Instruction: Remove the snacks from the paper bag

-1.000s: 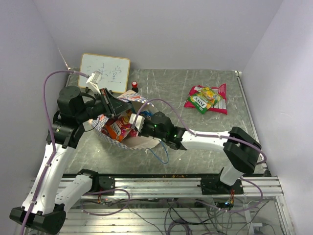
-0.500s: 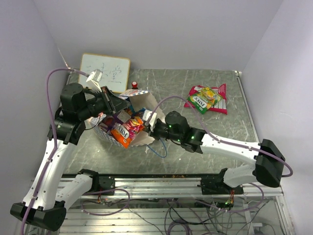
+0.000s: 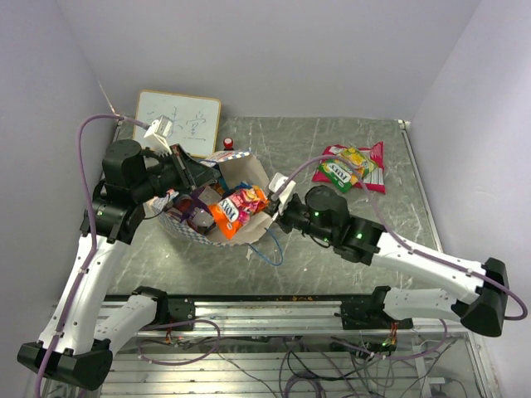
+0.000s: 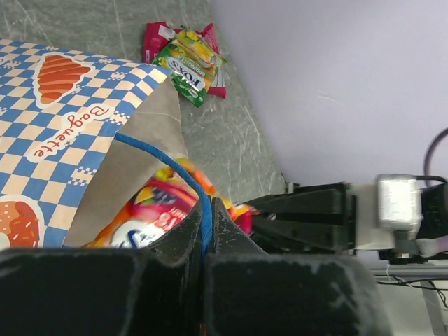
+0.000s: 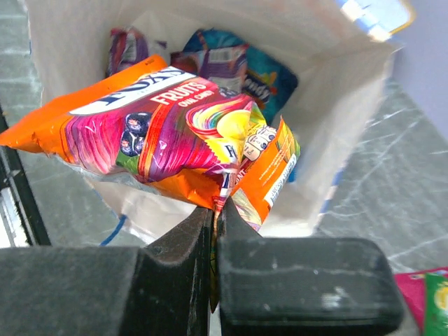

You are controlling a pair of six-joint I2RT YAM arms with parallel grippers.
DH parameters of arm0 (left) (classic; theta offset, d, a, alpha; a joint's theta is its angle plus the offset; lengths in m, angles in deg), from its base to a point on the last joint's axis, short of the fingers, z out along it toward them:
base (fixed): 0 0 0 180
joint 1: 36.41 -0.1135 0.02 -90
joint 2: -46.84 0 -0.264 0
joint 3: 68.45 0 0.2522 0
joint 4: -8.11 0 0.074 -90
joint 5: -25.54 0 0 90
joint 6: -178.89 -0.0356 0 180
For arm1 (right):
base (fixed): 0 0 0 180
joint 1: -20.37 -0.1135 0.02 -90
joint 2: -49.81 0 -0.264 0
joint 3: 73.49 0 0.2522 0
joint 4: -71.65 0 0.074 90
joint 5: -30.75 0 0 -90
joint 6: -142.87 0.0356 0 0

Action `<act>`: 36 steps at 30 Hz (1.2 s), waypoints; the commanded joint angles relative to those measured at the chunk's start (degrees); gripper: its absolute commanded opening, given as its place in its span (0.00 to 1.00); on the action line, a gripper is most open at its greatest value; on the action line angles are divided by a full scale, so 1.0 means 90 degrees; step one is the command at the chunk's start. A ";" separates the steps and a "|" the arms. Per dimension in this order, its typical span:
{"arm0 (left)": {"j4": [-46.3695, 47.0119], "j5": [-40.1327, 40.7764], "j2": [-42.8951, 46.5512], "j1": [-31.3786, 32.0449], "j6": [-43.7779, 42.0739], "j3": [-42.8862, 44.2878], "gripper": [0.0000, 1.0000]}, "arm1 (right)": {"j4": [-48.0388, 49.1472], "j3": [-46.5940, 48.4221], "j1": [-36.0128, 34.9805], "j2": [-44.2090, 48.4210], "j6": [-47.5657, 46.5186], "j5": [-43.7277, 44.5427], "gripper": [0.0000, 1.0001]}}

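An orange packet [image 3: 239, 207] with pink fruit artwork sits at the mouth of the paper bag [image 3: 242, 172], just left of the frame's centre in the overhead view. It is half out over the bag's rim and tilted. The right hand [image 3: 270, 201] has its two fingers pinched tight on the packet's crimped edge; in the right wrist view the orange packet [image 5: 161, 136] fills the middle of the frame above the closed right hand [image 5: 213, 210].

Behind it, deeper in the paper bag [image 5: 343, 112], lie a purple packet [image 5: 217, 59] and a blue packet [image 5: 269, 78].

The bag lies on its side with its mouth toward the right of the overhead frame. The left hand [image 4: 208, 210] is clamped shut on the bag's blue cord handle [image 4: 164, 157], next to the checkered band of the paper bag [image 4: 56, 126].

Well apart, at the upper right of the overhead view, a green packet [image 3: 340, 172] lies on top of a pink packet [image 3: 372, 166] on the worktop [image 3: 332, 240].

A whiteboard [image 3: 178, 123] leans at the upper left, and a red-and-black knob [image 3: 228, 146] stands just beside it.
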 commanded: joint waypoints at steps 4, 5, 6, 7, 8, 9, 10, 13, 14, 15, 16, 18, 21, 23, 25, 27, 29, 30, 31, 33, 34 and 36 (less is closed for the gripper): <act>0.0250 0.0173 -0.0122 0.0054 0.0030 0.0228 0.07 | -0.0864 0.1176 0.0008 0.0639 -0.0570 0.1469 0.00; 0.0217 0.0193 -0.0163 0.0060 -0.0001 0.0273 0.07 | -0.0790 0.1138 0.0012 0.0763 -0.0686 0.1681 0.00; 0.0149 0.0247 -0.0205 0.0051 -0.0034 0.0315 0.07 | -0.0674 0.1083 0.0011 0.0886 -0.0865 0.1942 0.00; 0.0036 0.0336 -0.0258 0.0051 -0.0077 0.0368 0.07 | -0.0544 0.1012 0.0009 0.0987 -0.0956 0.2211 0.00; -0.0096 0.0414 -0.0308 0.0054 -0.0114 0.0414 0.07 | -0.0363 0.0931 0.0012 0.1094 -0.1051 0.2478 0.00; -0.0204 0.0482 -0.0349 0.0053 -0.0159 0.0459 0.07 | -0.0164 0.0840 0.0033 0.1189 -0.1165 0.2706 0.00; -0.0309 0.0537 -0.0381 0.0054 -0.0199 0.0485 0.07 | 0.0045 0.0742 0.0062 0.1265 -0.1263 0.2909 0.00; -0.0597 0.0745 -0.0454 0.0051 -0.0308 0.0542 0.07 | 0.0755 0.0390 0.0249 0.1417 -0.1427 0.3576 0.00; -0.0690 0.0816 -0.0474 0.0051 -0.0350 0.0572 0.07 | 0.1007 0.0299 0.0378 0.1449 -0.1428 0.3774 0.00; -0.0771 0.0865 -0.0499 0.0051 -0.0401 0.0591 0.07 | 0.1266 0.0222 0.0561 0.1456 -0.1378 0.3915 0.00; -0.0794 0.0870 -0.0515 0.0051 -0.0430 0.0607 0.07 | 0.1431 0.0157 0.0796 0.1459 -0.1260 0.4049 0.00; -0.0861 0.0856 -0.0570 0.0051 -0.0495 0.0659 0.07 | 0.1559 0.0084 0.1492 0.1404 -0.0923 0.4130 0.00; -0.0944 0.0802 -0.0625 0.0051 -0.0600 0.0734 0.07 | 0.1572 0.0059 0.2326 0.1141 -0.0673 0.4013 0.00; -0.0945 0.0765 -0.0618 0.0051 -0.0633 0.0751 0.07 | 0.1526 0.0106 0.2831 0.0820 -0.0686 0.3999 0.00; -0.0861 0.0623 -0.0604 0.0051 -0.0634 0.0775 0.07 | 0.1433 0.0183 0.3357 0.0415 -0.0762 0.3895 0.00; -0.0682 0.0451 -0.0617 0.0051 -0.0581 0.0797 0.07 | 0.1262 0.0298 0.4048 -0.0198 -0.0654 0.3681 0.00; -0.0472 0.0241 -0.0630 0.0051 -0.0513 0.0797 0.07 | 0.0986 0.0455 0.4698 -0.0770 -0.0408 0.3488 0.00; -0.0359 0.0134 -0.0642 0.0051 -0.0487 0.0776 0.07 | 0.0868 0.0583 0.5028 -0.1058 -0.0297 0.3322 0.00; -0.0271 0.0052 -0.0653 0.0051 -0.0462 0.0764 0.07 | 0.0782 0.0689 0.5243 -0.1324 -0.0228 0.3206 0.00; -0.0291 -0.0054 -0.0720 0.0051 -0.0421 0.0820 0.07 | 0.0835 0.0818 0.5464 -0.1760 -0.0237 0.3142 0.00; -0.0350 -0.0106 -0.0758 0.0051 -0.0436 0.0891 0.07 | 0.0933 0.0819 0.5531 -0.1929 -0.0274 0.3080 0.00; -0.0380 -0.0229 -0.0762 0.0051 -0.0468 0.0922 0.07 | 0.1348 0.0690 0.5595 -0.2170 -0.0463 0.2908 0.00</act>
